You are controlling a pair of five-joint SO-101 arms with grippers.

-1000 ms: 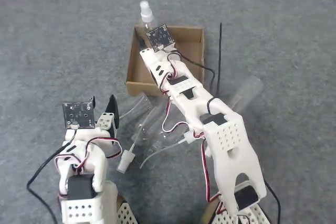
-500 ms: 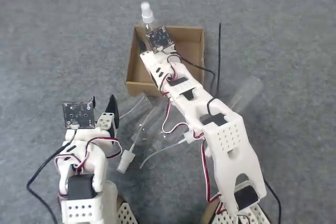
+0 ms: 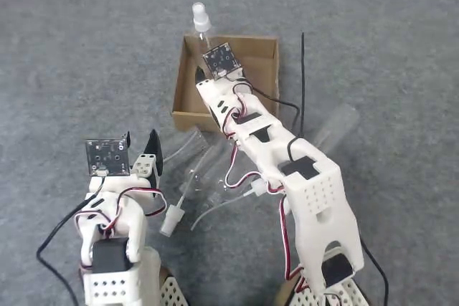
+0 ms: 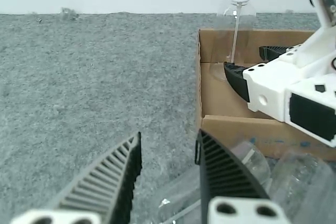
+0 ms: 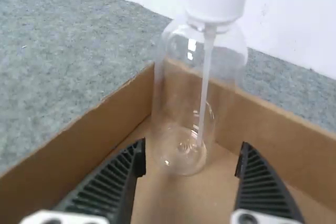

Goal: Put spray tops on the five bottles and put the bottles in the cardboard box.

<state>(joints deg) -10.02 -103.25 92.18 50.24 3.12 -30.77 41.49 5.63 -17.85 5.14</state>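
Clear bottle (image 5: 181, 103) upright in cardboard box (image 5: 68, 156), right end effector (image 5: 191, 153) open, drawn slightly back

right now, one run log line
right gripper open in cardboard box | capped bottle upright, ungripped | left gripper open

Grey felt table (image 3: 72, 69) w/ cardboard box (image 3: 186, 114), bottles (image 3: 337, 125) lying, spray tops (image 3: 172, 218).

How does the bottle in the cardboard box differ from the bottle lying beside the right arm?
The boxed bottle stands upright; the lying bottle rests on its side. The boxed bottle is inside the cardboard box; the lying bottle is on the carpet. Both are clear.
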